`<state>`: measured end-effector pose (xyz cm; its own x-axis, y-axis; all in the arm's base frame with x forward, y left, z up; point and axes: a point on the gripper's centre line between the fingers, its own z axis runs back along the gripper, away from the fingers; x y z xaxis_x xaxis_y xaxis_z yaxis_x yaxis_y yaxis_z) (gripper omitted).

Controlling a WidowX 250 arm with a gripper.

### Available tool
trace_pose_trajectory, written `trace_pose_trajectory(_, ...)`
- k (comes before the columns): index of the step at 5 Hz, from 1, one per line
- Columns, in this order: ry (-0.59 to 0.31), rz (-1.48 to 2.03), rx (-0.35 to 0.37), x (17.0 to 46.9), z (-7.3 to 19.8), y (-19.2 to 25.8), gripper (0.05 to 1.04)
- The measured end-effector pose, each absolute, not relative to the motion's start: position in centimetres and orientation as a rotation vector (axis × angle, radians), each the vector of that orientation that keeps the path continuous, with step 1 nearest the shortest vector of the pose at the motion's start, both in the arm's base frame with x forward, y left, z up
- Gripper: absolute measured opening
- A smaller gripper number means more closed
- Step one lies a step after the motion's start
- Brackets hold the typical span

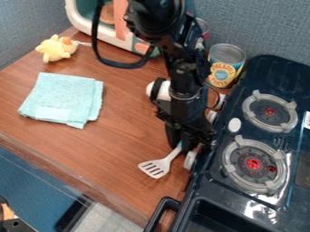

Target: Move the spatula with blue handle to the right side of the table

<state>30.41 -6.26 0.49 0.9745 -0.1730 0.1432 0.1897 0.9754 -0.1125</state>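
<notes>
The table (121, 140) has one spatula (158, 166) at one gripper (181, 144), one cloth (63, 97), one toy (56, 48).

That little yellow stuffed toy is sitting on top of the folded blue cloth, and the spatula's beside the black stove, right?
Not quite: the camera view shows the yellow stuffed toy on the wooden table, apart from the folded blue cloth. The spatula is beside the black stove.
</notes>
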Motion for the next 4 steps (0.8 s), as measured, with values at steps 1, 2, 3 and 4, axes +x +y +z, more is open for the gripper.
trace_pose_trajectory(1, -0.099, -0.150, -0.130, 29.7, 0.5, -6.2, 0.659)
trace_pose_trajectory(2, -0.118, -0.149, -0.138, 29.7, 1.6, -6.2, 0.930)
trace_pose_trajectory(3, -0.135, -0.142, -0.156, 29.8, 2.7, -6.2, 1.005)
trace_pose_trajectory(4, -0.169, -0.172, -0.142, 29.7, 5.2, -5.9, 1.001)
